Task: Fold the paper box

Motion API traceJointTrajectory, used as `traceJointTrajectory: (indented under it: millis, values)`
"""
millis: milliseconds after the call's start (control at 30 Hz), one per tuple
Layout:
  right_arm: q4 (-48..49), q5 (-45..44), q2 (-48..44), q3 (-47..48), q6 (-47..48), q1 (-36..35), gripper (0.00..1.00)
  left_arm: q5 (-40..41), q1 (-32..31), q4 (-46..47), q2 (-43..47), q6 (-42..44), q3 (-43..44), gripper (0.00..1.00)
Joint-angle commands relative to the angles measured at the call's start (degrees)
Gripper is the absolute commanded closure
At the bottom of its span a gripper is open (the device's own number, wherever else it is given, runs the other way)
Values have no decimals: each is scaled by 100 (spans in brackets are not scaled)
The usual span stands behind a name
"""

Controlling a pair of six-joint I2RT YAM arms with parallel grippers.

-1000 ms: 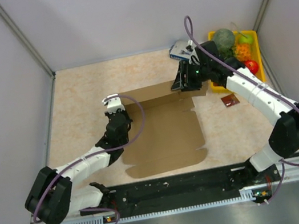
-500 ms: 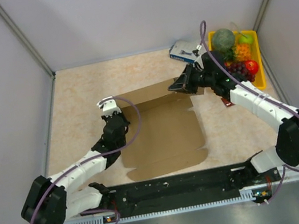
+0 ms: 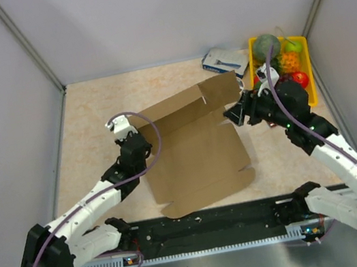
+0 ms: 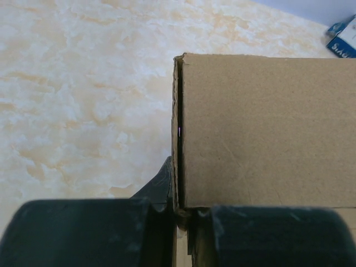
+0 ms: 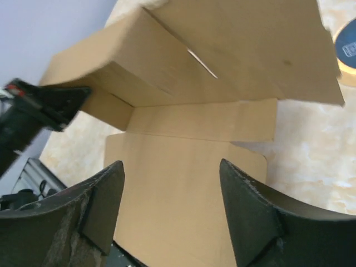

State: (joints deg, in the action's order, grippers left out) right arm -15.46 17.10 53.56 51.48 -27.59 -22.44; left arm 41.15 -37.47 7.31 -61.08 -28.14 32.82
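1. The paper box [image 3: 197,161] lies on the table [image 3: 93,121] between my arms. Over the last second it has swung askew, and its near edge has slid towards the base rail.
2. My left pincer [image 4: 179,219] stays clamped shut on the box's left edge, cardboard pinched between its fingers.
3. My right pincer [image 3: 232,116] has let go of the rear flap [image 3: 187,104] and backed off rightwards. It is spread wide and holds nothing.
4. That flap now leans further back. I judge the first crease formed and the side flaps still to do.
5. Beyond it, the blue-and-white carton [image 3: 224,61] and the yellow fruit tray [image 3: 301,43] sit undisturbed.
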Motion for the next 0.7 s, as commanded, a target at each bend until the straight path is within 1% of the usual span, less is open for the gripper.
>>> traceJointTrajectory:
  millis: [0, 33, 100, 133, 167, 267, 367, 500, 567, 667]
  values:
    - [201, -567, 320, -446, 720, 20, 39, -63, 38, -221, 456, -376, 304, 100]
    - [254, -672, 426, -429, 755, 3, 42, -80, 38, -256, 517, -394, 313, 100]
    - [280, -1040, 576, -385, 895, -15, 36, -115, 38, -274, 553, -368, 348, 100]
    - [376, -1138, 698, -350, 974, -67, 31, -142, 38, -274, 553, -350, 365, 100]
    - [482, -1209, 769, -350, 1062, -68, 31, -159, 38, -265, 553, -324, 374, 100]
    - [737, -1253, 1129, -280, 1072, -120, 32, -177, 38, -213, 544, -332, 366, 100]
    - [1035, -1543, 1349, -305, 1116, -252, 33, -203, 47, -213, 518, -315, 374, 100]
    - [1641, -1473, 1534, -543, 1107, -279, 36, -169, 47, -204, 553, -271, 357, 100]
    - [1652, -1412, 1692, -482, 1098, -305, 37, -151, 47, -186, 580, -262, 331, 100]
    - [1941, -1455, 1658, -604, 1107, -366, 38, -168, 47, -160, 606, -227, 348, 100]
